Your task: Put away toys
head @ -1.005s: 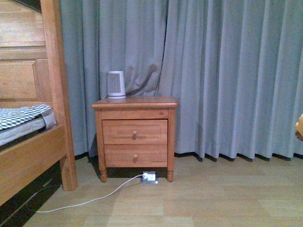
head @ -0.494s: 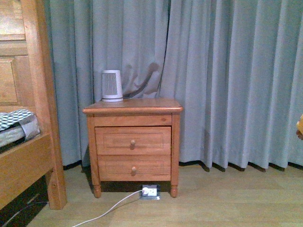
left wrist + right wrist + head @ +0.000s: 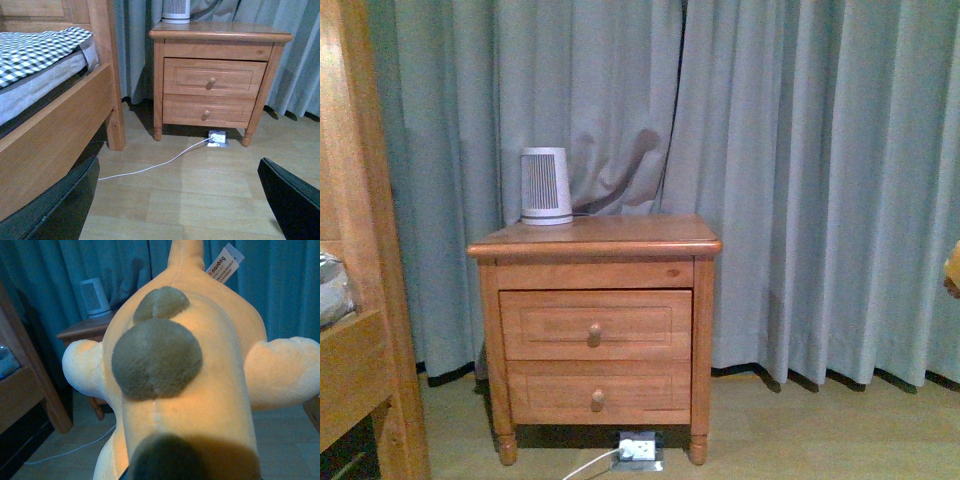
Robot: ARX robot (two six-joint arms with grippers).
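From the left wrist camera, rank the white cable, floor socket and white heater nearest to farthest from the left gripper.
1. White cable, on the floor just ahead.
2. Floor socket, under the nightstand.
3. White heater, atop the nightstand.

Left gripper [image 3: 178, 161]: two broad, tapering, matte-black fingers [image 3: 55, 210].

The plush toy [image 3: 210, 390] is orange-yellow with olive-brown patches. The curtain [image 3: 800, 150] is grey-blue, the nightstand [image 3: 595, 325] reddish-brown wood. The bedding [image 3: 35, 47] is black-and-white checked, the heater [image 3: 546, 185] white with grey stripes.
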